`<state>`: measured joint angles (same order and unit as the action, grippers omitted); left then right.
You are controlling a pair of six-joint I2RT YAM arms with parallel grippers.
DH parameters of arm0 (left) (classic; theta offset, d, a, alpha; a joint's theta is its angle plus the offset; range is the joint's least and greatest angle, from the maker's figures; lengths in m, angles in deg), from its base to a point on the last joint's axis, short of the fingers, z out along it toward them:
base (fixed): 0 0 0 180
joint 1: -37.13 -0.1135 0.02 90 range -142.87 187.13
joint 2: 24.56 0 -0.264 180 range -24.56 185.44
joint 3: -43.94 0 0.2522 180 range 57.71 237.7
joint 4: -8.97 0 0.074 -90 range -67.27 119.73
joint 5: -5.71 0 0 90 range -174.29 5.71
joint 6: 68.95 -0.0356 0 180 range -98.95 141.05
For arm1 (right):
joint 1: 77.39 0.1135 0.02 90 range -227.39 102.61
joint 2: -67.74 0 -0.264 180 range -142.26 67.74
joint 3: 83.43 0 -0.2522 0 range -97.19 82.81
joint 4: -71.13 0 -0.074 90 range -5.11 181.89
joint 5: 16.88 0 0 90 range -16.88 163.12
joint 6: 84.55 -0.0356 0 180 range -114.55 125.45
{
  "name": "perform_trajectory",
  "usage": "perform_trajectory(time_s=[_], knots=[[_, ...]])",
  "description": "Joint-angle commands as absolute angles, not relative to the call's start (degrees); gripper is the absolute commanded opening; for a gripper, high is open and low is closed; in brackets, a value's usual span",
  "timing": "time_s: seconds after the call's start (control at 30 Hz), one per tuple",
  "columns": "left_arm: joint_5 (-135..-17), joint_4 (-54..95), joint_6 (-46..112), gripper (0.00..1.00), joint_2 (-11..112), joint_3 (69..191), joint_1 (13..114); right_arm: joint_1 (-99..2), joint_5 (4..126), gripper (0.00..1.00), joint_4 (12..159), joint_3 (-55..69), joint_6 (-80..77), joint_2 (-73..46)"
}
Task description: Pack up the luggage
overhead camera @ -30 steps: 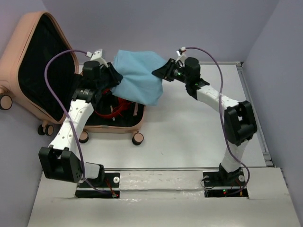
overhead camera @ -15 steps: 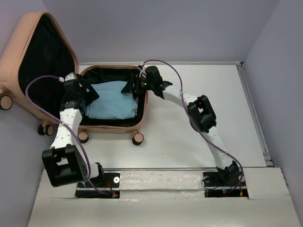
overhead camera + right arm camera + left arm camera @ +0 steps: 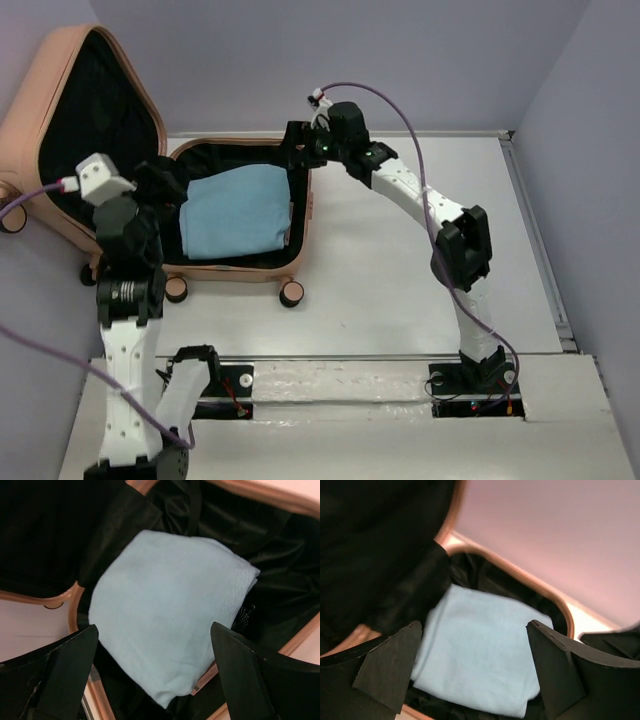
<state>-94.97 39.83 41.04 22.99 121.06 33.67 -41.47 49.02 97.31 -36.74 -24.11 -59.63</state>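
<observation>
The luggage is a peach-pink suitcase lying open, its black-lined lid standing up at the left. A folded light blue cloth lies flat in the base. My left gripper hovers over the base's left edge, open, with nothing between its fingers. My right gripper hangs above the far right corner, also open and empty. In the left wrist view the cloth shows below the left gripper, beside the suitcase rim. The right wrist view shows the cloth well below the right gripper.
The suitcase lies flat at the table's left, its small caster wheels sticking out at the near side. White tabletop stretches to the right, bounded by a raised rail. Lavender walls close in behind and on both sides. A purple cable loops off the left arm.
A second ago both grippers held the blue cloth above the suitcase. They lowered it into the base, let go and opened. The left arm has drawn back to the left, the right has lifted.
</observation>
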Motion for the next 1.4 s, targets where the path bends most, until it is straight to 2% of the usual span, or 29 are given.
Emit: perform_trajectory(time_s=[0.0,0.1,0.17,0.27,0.3,0.37,0.47,0.57,0.67,0.87,0.97,1.0,1.07,1.1,1.17,1.2,1.3,1.37], knots=[[-113.79,43.29,42.06,0.99,8.98,115.74,33.62,-41.97,46.94,1.00,97.28,-32.97,-18.73,-50.58],[-126.09,44.69,40.31,0.97,1.48,112.47,33.62,-41.97,46.84,1.00,96.06,-25.69,-16.88,-45.23],[-136.08,46.71,39.42,0.93,1.80,111.50,33.88,-41.97,46.75,0.99,94.04,-21.45,-16.00,-42.49],[-142.02,42.96,33.55,0.89,3.73,108.96,34.06,-41.97,44.21,0.96,92.62,-14.76,-15.03,-38.62],[-146.21,41.90,32.92,0.78,5.48,107.81,34.58,-41.97,43.42,0.96,92.19,-13.36,-14.16,-38.00],[-151.41,38.12,30.21,0.77,8.12,107.71,34.94,-41.97,41.22,0.95,90.34,-9.31,-12.93,-37.29],[-157.22,29.09,21.80,0.82,16.72,109.90,33.80,-41.97,39.02,0.95,88.24,-6.76,-13.18,-38.60],[-155.13,23.09,15.45,0.85,19.20,112.28,32.04,-41.97,37.61,0.97,86.91,-5.44,-13.80,-39.66],[-155.66,21.34,12.89,0.85,25.44,115.88,31.95,-41.97,41.38,0.98,86.56,-4.38,-13.89,-40.36],[-156.18,14.13,7.35,0.80,31.42,113.52,29.84,-42.50,48.42,0.99,86.47,-2.97,-14.15,-41.15],[-155.92,13.68,6.46,0.69,33.53,113.95,28.70,-42.50,50.77,0.99,86.47,-2.54,-14.41,-41.59],[-155.83,13.67,6.55,0.60,35.02,114.48,28.35,-43.37,51.84,1.00,86.56,-2.27,-14.85,-41.68],[-155.40,13.41,6.46,0.54,36.17,114.48,27.21,-44.60,52.38,1.00,86.47,-1.39,-15.99,-41.86],[-154.87,13.67,6.98,0.30,36.70,114.40,26.77,-46.18,51.77,1.00,86.29,-1.13,-17.13,-42.12],[-152.33,15.07,9.78,0.09,36.88,114.83,26.50,-46.72,50.80,0.99,85.77,-0.52,-18.28,-42.30],[-151.36,16.12,10.93,0.06,36.96,115.79,26.50,-47.33,50.62,0.98,85.59,-0.69,-18.28,-42.47],[-149.24,19.12,13.05,0.06,36.44,116.86,28.16,-47.33,46.76,0.93,85.50,-2.62,-19.42,-44.50],[-149.50,19.12,12.53,0.06,36.09,116.59,30.00,-47.33,45.26,0.81,85.50,-3.67,-20.12,-46.60]])
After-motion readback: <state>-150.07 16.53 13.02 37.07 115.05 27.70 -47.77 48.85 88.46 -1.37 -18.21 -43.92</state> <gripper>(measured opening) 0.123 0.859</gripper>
